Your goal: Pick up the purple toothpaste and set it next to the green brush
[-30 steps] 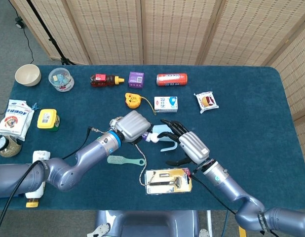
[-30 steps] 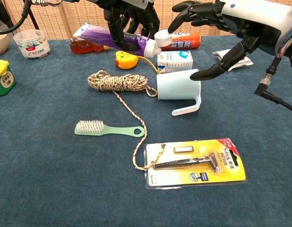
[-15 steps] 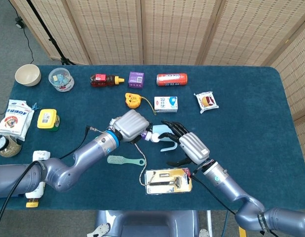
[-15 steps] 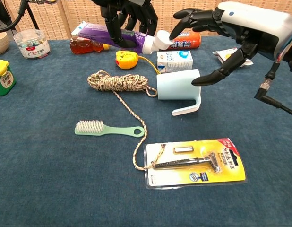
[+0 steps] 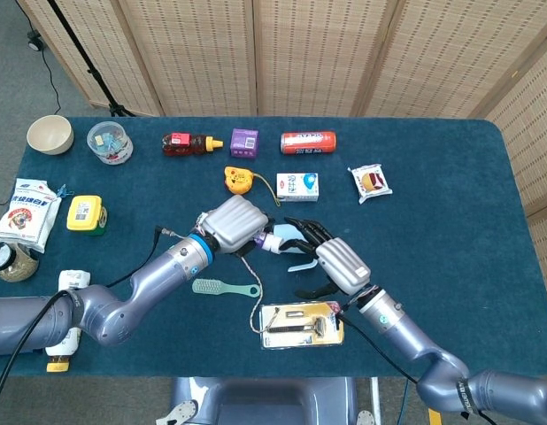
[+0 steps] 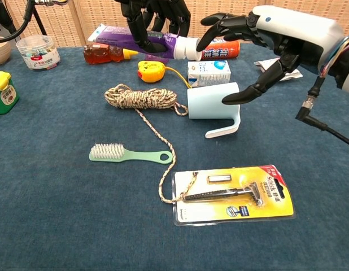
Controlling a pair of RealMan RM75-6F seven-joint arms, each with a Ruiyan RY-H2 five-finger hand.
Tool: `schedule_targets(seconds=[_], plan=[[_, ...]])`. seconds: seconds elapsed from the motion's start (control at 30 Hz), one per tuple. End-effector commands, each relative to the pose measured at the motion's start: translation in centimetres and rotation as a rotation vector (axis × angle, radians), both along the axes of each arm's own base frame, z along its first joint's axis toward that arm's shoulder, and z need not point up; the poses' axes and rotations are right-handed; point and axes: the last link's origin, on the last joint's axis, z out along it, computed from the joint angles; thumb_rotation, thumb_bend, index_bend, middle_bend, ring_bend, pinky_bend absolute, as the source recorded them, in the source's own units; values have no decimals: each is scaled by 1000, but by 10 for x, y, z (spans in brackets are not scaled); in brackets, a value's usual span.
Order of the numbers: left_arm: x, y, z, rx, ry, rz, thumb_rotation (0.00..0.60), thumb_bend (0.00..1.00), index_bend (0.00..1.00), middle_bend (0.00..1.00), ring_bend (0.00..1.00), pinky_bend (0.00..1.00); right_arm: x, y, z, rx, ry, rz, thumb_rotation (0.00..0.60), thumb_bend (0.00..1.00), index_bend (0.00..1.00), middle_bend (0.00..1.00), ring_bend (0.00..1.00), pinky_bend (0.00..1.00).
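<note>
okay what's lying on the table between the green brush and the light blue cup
In the chest view, the coiled rope and its trailing strand lie between the green brush and the light blue cup.

Head view: high, looking steeply down across the whole blue table (image 5: 486,204) toward the wicker screens (image 5: 309,53). Chest view: low, near, facing forward. Shared: green brush (image 5: 224,287) (image 6: 130,153), razor pack (image 5: 302,325) (image 6: 233,194), pale cup (image 6: 213,103).
</note>
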Motion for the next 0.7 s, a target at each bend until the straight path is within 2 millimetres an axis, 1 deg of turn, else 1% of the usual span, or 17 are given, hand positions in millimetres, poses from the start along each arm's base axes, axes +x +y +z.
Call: schedule_targets(seconds=[0.03,0.33,0.5,0.57,0.7], plan=[[1,-1,-1,2,-10,-2,600,1000,607,460,514,575,1,0,-1,2,-2,0,600,156,244,0,0,0],[-2,-4,-3,5,-35,-3,600,1000,607,459,511,575,1,0,-2,4,-7,-6,600,156,234,0,0,0],[-11,-3,0,13,-32,10,600,1000,606,460,511,575,-6,0,3,0,-10,-22,600,156,224,0,0,0],[-19,-1,3,28,-22,15,600,1000,606,460,511,575,-12,0,9,-13,-8,-35,600,156,216,0,0,0],[-27,0,6,36,-16,20,600,1000,606,459,512,575,-17,0,15,-19,-14,-50,600,156,197,0,0,0]])
